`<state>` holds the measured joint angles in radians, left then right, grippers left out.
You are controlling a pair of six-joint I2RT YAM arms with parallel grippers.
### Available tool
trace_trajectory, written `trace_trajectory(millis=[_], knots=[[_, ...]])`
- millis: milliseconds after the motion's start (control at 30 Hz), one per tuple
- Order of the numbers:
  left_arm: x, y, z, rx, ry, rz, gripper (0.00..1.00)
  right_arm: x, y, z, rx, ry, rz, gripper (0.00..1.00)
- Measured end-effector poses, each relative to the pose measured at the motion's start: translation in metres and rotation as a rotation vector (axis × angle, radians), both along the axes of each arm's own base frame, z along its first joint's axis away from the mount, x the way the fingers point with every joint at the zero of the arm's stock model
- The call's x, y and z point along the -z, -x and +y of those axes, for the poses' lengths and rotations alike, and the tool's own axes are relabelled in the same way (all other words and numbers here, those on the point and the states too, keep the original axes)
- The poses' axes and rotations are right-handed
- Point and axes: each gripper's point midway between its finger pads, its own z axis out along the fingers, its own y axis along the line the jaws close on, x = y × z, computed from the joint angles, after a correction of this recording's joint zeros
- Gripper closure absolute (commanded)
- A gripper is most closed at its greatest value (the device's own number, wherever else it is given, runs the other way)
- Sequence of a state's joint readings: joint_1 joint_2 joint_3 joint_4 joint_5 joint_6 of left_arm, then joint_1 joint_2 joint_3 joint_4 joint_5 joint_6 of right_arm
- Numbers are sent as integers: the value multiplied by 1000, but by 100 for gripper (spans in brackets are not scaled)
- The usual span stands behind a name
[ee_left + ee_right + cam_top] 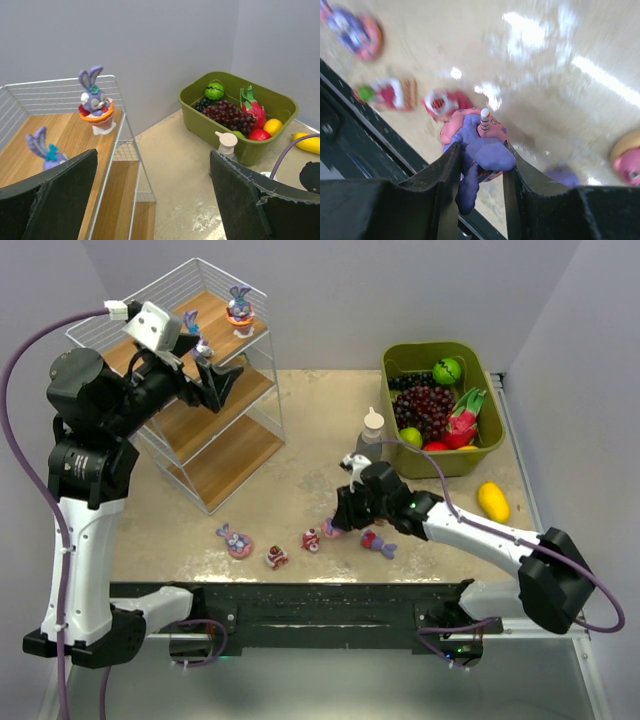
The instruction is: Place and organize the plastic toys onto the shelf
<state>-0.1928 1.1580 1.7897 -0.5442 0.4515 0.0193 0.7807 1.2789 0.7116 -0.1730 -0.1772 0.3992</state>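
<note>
Over the top board of the shelf [232,432], the left gripper [215,380] is being held with fingers wide apart, beside two placed bunnies [240,308]. Rightward, near the table [300,440] front, a purple bunny [481,150] on a pink base is being clamped by the right gripper [480,165]. Pinched off-centre, it may be twisted loose in carrying.
</note>
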Motion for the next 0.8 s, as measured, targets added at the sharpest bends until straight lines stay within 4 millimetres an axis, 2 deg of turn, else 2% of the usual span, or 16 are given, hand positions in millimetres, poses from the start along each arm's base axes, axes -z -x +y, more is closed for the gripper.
trace_trajectory(millis=[200, 333, 567, 800], knots=[[-9, -4, 24, -152, 44, -11, 3, -80, -64, 35, 118, -26, -106, 100], [-13, -6, 40, -244, 68, -17, 3, -121, -101, 59, 193, -60, -140, 100], [-30, 2, 53, -311, 111, -69, 3, -175, -155, 104, 278, -148, -182, 100], [-47, 17, 59, -325, 137, -130, 3, -202, -192, 135, 328, -214, -205, 100]])
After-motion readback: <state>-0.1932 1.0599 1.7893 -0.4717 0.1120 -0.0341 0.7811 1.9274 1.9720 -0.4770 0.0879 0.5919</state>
